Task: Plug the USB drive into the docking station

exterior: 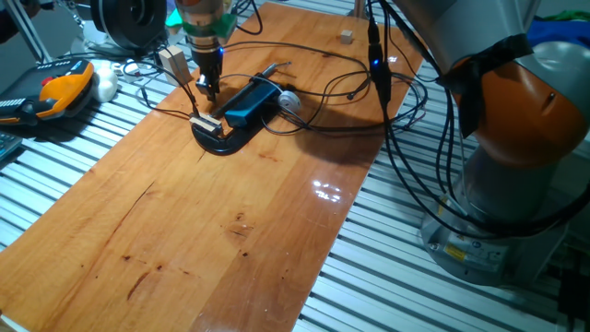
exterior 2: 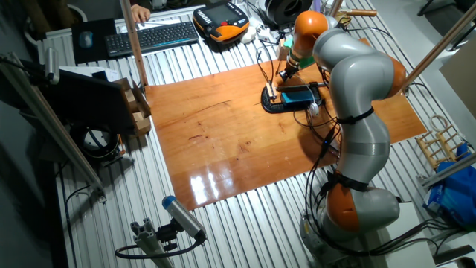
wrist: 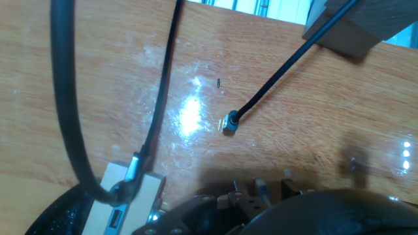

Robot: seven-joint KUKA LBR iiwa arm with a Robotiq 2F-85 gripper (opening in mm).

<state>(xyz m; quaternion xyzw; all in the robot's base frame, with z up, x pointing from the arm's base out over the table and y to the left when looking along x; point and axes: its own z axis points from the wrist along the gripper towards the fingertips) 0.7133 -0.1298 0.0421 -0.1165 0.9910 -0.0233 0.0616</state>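
Hand view shows glossy wood table (wrist: 313,130), pale, boxy wooden blocks holding a USB connector (wrist: 121,199).

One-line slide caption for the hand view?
Hand view: pale wooden blocks with a USB connector at lower left beneath looping black cables on the wooden table.

Glossy wooden tabletop (exterior: 230,240), ribbed metal bench (exterior 2: 245,231)

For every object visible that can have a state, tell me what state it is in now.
Small pale wooden blocks: lying on the black curved base, holding a USB connector with a cable attached.
Flat bright-blue docking station: on the base, cables attached.
Hand: above the table; open or shut unclear.
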